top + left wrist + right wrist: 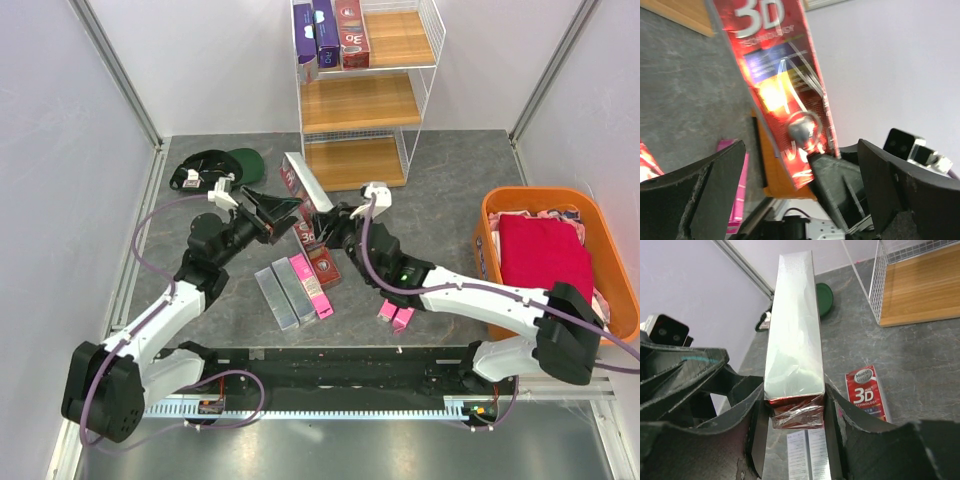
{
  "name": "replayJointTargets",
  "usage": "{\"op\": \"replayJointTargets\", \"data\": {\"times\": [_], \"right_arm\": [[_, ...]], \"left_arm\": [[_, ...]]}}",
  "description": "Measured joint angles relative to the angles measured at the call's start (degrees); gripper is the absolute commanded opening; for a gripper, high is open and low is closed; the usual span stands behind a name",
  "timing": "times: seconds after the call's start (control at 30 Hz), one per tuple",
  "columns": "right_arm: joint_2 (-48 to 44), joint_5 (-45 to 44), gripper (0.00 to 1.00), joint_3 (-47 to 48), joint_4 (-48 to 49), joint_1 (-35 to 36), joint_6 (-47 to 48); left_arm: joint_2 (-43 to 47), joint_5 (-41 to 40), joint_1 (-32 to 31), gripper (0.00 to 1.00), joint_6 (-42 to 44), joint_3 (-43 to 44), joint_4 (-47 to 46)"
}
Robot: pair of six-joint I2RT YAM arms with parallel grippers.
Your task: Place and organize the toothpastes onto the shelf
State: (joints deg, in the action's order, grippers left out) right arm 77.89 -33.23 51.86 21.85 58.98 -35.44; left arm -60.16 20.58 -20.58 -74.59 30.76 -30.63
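The left gripper is wide open and holds nothing. Right beside it is a long dark red and silver cardboard toothpaste box, tipped up in the air over the table. The right gripper is squeezed shut on the bottom end of that box.

The box looks light and hollow. It is stiff, but a hard squeeze could dent it. Its shiny skin may slip. Held by one end it may wobble, so a hold nearer the middle, on the thin sides, looks safer.

The tall white wire shelf with brown wooden boards stands behind.
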Motion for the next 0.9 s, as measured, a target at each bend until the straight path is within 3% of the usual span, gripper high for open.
{"op": "replayJointTargets", "data": {"times": [0.23, 0.5, 0.7, 0.8, 0.9], "right_arm": [[-7.0, 11.5, 0.33, -3.4, -1.5, -11.1, -9.5], [-12.5, 29.3, 0.33, -6.7, -0.4, -25.9, -22.8], [-8.6, 47.5, 0.31, -9.2, 14.5, -36.1, -41.3], [-4.0, 53.0, 0.31, -10.0, 22.2, -37.5, -48.3], [-2.6, 56.3, 0.31, -10.1, 23.4, -37.4, -50.7]], "left_arm": [[3.8, -5.1, 0.0, 1.0, 10.1, 6.4, 14.5], [6.3, -9.7, 0.0, 1.0, 14.9, 6.4, 21.6], [6.0, -11.1, 0.0, 1.0, 16.0, 6.4, 23.0], [5.5, -11.3, 0.0, 1.0, 16.0, 6.4, 23.3], [5.4, -11.5, 0.0, 1.0, 16.2, 6.4, 23.5]]}}
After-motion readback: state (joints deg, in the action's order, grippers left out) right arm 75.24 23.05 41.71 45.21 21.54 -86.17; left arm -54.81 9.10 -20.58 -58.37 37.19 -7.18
